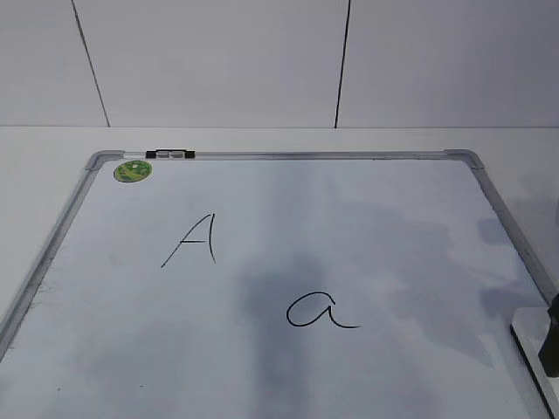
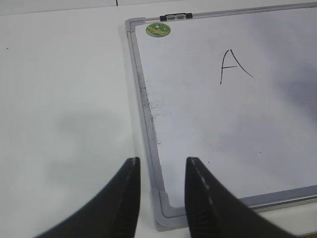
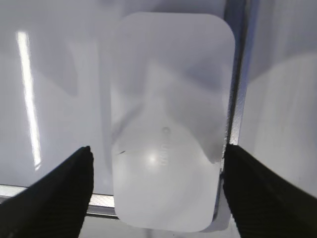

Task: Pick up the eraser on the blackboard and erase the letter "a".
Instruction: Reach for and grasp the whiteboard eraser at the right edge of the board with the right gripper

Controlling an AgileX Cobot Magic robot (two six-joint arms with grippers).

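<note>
The blackboard (image 1: 393, 227) is a white board in a silver frame, lying flat on the table. The letter "a" (image 1: 316, 311) is a cursive black loop at its lower middle. The eraser (image 3: 171, 74), a white rounded block, lies on the board's right side against the frame; only its edge shows in the exterior view (image 1: 527, 342). My right gripper (image 3: 159, 148) is open with one finger on each side of the eraser, a gap on the left side; it shows dark at the right edge of the exterior view (image 1: 550, 339). My left gripper (image 2: 162, 159) is open and empty over a board corner (image 2: 171, 213).
A capital "A" (image 1: 194, 239) is drawn at the board's upper left. A round green sticker (image 1: 133, 171) and a small black-and-silver clip (image 1: 170, 154) sit at the far left corner. White table (image 2: 64, 99) lies left of the board; a white wall stands behind.
</note>
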